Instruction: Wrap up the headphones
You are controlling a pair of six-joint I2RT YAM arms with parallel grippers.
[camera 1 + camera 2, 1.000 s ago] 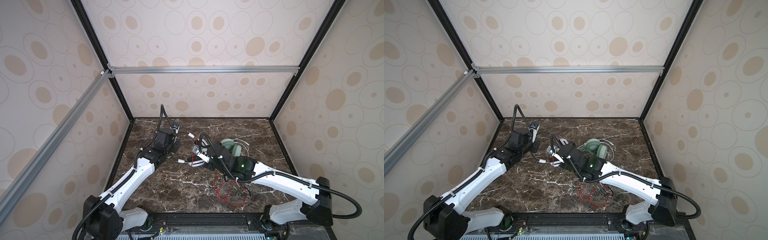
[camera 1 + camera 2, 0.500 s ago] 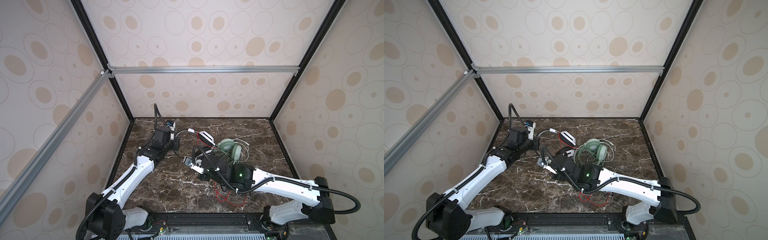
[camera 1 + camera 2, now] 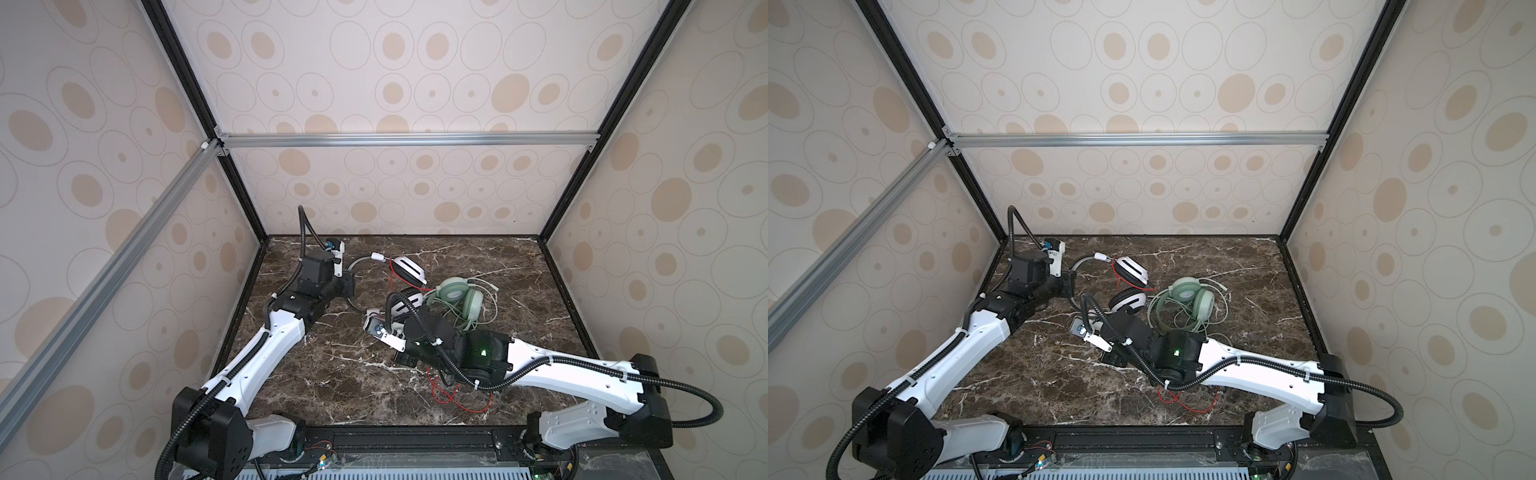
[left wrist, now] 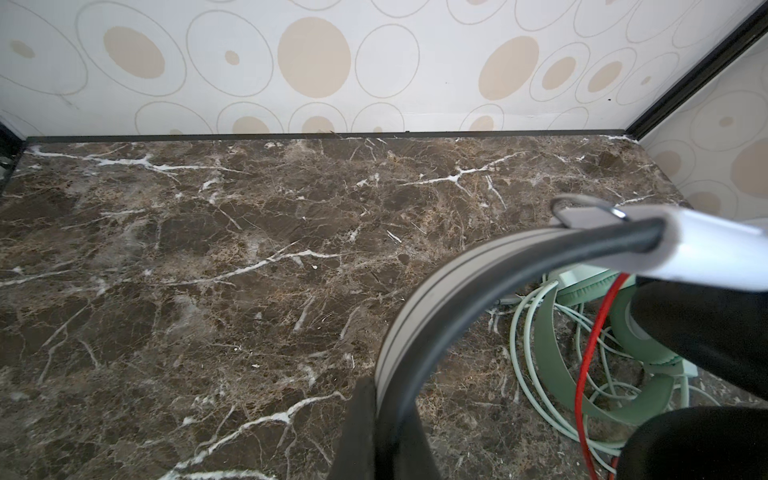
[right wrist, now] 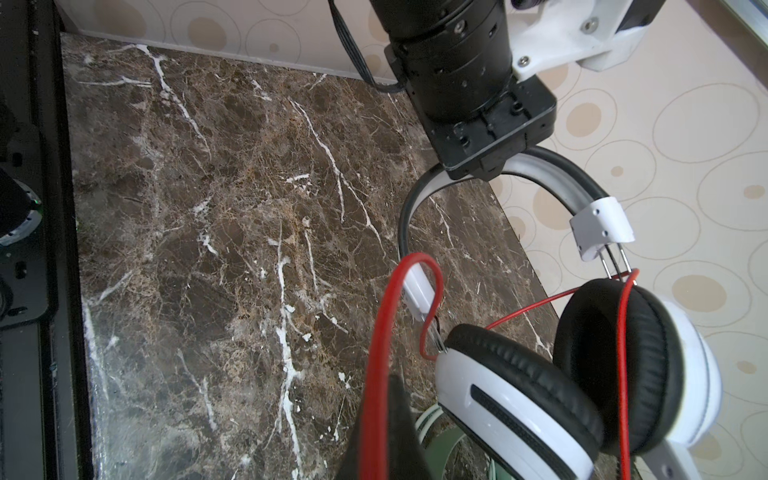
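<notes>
- The white headset (image 3: 409, 270) is held at the far left of the marble table (image 3: 332, 374). A second ago it was near the middle, close against the right arm's wrist; over the last half second it has hardly shifted.
- The left gripper (image 4: 380, 432) is pressed together on the headband (image 4: 405, 324), with one finger on each side of the band. The same grip is seen from the right wrist view. This gripper has been drawn back towards the far left corner since a second ago.
- The two black-padded cups hang out from the band towards the middle of the table. Whether they touch the marble cannot be told.
- The right gripper (image 5: 384, 424) is closed, pinching the red cord (image 5: 376, 353), which runs in a loop up to the nearer cup. In both top views the fingers are hidden under the wrist.
- The right arm has been swung leftwards and nearer the front edge, but in the top views it still overlaps the near side of the held headset.
- The green headset (image 3: 453, 291), half covered by the right arm a second ago, is now seen whole. It has not been moved, and lies just beside the white cups.
</notes>
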